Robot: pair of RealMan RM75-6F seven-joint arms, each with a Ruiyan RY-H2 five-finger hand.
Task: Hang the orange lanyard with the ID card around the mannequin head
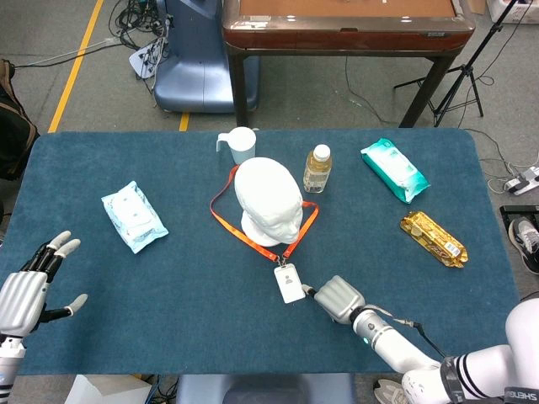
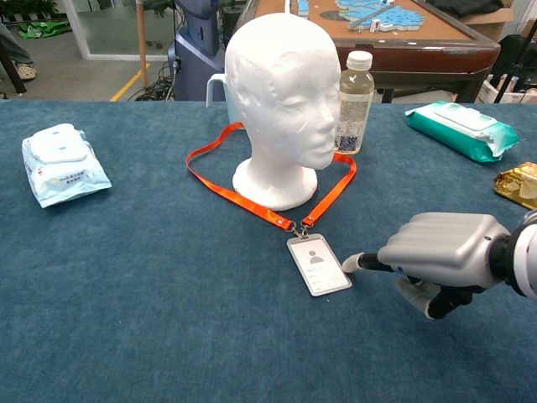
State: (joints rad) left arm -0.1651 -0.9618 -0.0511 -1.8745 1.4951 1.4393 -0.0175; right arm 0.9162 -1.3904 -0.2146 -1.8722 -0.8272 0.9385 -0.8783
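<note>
lanyard (image 2: 252, 197) around mannequin head (image 2: 281, 92) base

The right hand (image 2: 445, 256) has a smooth grey metal shell over its back; its fingers (image 2: 357, 262) are black underneath with pale, whitish tips; behind it a round silvery wrist carries a small green light, and a thin black cable loops off the wrist; the forearm is white with black bands near the elbow and dark lettering on the white shell; the left hand (image 1: 24, 290) matches it, with a grey ridged back, black fingers (image 1: 52, 252) capped in white, and a silver cuff below
</note>
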